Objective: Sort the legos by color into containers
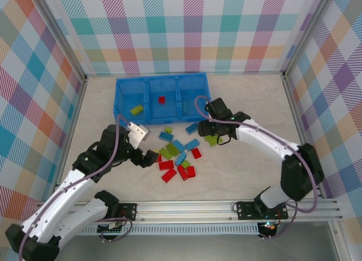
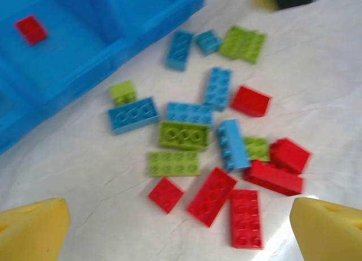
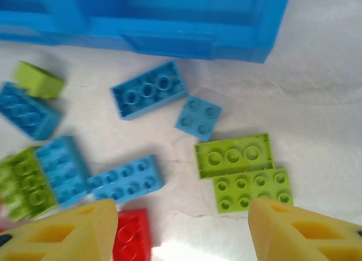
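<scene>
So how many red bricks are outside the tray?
6 red bricks, left wrist view: one upper right, two together at right, three along the bottom. Others may be hidden.

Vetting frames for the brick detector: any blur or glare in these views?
Top external: sharp, evenly lit, the tray readable. Left wrist: soft throughout, studs smeared, white glare on the table beside the red bricks. Right wrist: mildly blurred, worst toward the left edge, another glare patch bottom centre.

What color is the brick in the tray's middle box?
The brick is red, clearest in the top external view.
</scene>
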Available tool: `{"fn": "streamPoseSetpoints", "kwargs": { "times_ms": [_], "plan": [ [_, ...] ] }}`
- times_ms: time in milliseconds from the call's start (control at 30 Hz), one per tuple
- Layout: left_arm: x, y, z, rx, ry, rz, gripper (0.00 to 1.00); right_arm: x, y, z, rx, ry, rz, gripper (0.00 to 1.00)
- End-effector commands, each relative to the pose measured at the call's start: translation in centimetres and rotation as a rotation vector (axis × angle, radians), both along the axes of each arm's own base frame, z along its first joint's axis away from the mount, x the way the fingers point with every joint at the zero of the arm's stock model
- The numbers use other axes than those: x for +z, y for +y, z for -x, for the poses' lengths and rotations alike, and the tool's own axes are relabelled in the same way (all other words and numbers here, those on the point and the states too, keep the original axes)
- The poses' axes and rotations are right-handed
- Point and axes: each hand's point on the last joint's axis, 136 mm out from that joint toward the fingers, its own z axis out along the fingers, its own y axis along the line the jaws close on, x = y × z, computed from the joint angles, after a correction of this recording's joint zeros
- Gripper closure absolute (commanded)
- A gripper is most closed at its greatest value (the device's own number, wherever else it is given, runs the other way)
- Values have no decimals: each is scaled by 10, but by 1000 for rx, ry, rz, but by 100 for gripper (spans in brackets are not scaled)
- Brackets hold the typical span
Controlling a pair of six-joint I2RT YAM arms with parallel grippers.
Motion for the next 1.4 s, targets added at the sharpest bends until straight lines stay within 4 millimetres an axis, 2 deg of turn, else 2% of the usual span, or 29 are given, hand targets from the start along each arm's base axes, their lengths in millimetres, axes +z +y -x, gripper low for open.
{"fn": "streamPoseSetpoints", "kwargs": {
  "times_ms": [0,167,367,533,700,800,867,967,1100,1233,1300,1367],
  "plan": [
    [3,-16,22,-174,-42,52,0,-17,16,-20,26,-9,17,36],
    [3,-11,21,-165,-72,23,0,-49,15,-48,20,26,118,33],
    [-1,-10,18,-149,-57,9,0,-70,18,-64,73,30,156,34],
    [-2,-9,16,-140,-55,4,0,-89,15,-63,59,99,176,38],
    [-2,-8,15,-135,-60,0,0,-93,21,-60,62,114,142,55],
    [-2,-8,16,-139,-62,0,0,-92,21,-56,59,127,128,61],
    [-2,-8,16,-139,-63,1,0,-92,21,-52,50,137,118,60],
    [-2,-9,15,-138,-62,1,0,-95,18,-49,41,140,115,51],
    [-2,-9,15,-140,-61,4,0,-103,18,-43,45,170,113,57],
    [-3,-8,16,-134,-58,2,0,-93,18,-43,41,147,93,67],
    [-3,-8,16,-135,-59,3,0,-75,21,-44,40,114,61,70],
    [-3,-8,16,-135,-62,2,0,-45,24,-46,36,50,5,71]
  ]
}}
